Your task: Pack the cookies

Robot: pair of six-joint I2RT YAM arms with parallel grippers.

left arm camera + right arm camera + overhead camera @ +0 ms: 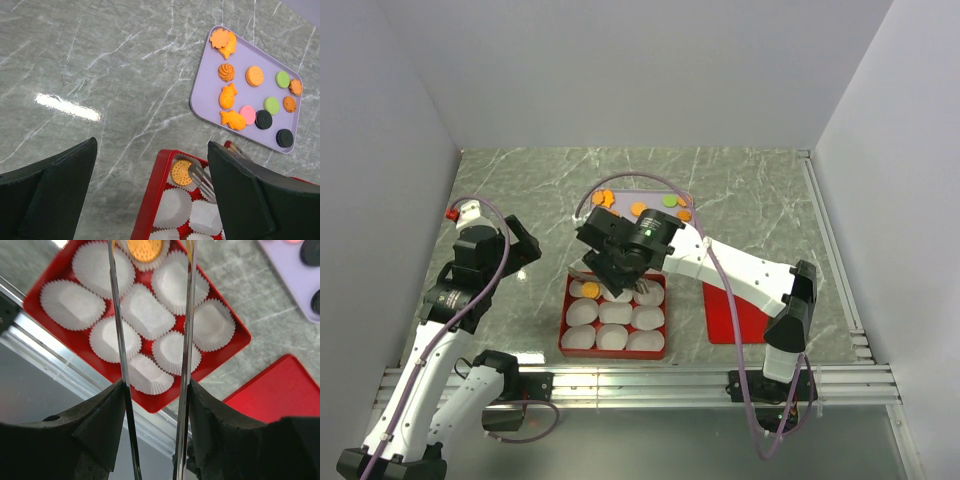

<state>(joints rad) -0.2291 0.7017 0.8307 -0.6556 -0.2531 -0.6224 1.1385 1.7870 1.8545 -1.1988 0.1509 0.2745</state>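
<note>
Right end effector pinching tweezers, tips spread either side of orange cookie in paper cup, red tray ahead. Left end effector spread wide, empty; cookies ahead-right.

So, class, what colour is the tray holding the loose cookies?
Lilac: the tray shows best in the left wrist view.
</note>
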